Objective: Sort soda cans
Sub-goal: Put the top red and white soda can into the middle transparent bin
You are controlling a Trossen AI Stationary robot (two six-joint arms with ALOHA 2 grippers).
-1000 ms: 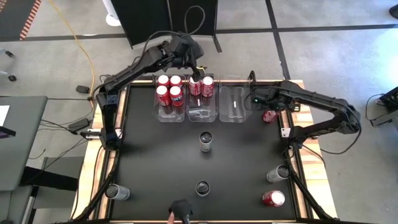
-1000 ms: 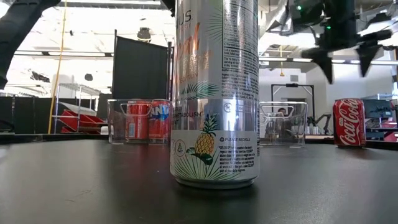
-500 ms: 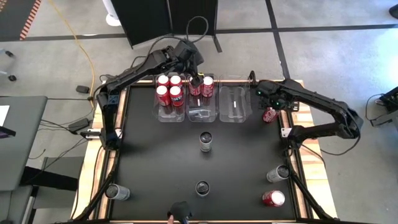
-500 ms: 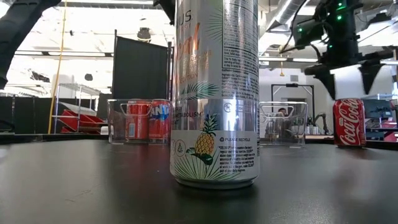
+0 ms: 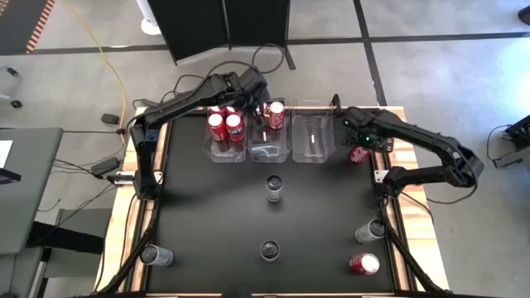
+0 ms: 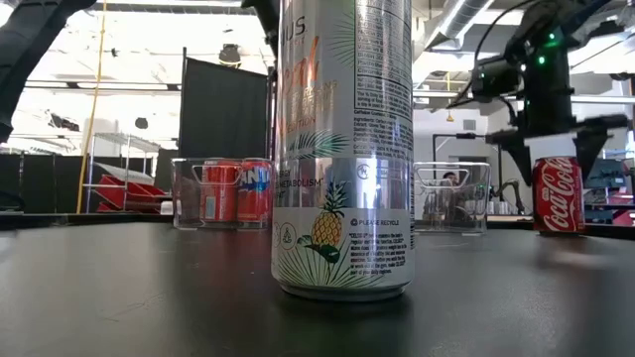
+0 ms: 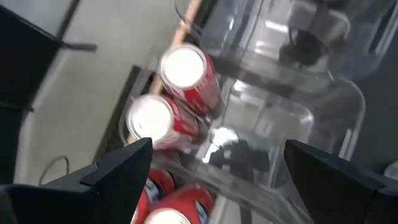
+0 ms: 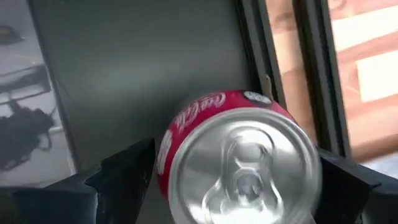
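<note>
We see the right pincer (image 5: 359, 142) open directly above an upright red can (image 5: 358, 154) at the desk's (image 5: 207, 215) far right edge, beside the bins (image 5: 310, 141). The left pincer (image 5: 258, 106) hovers open over binned cans.

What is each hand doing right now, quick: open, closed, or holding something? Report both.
Left hand: open, empty, above the clear bins with red cans.
Right hand: open, holding nothing, fingers straddling a red Coca-Cola can at the table's right edge.
</note>
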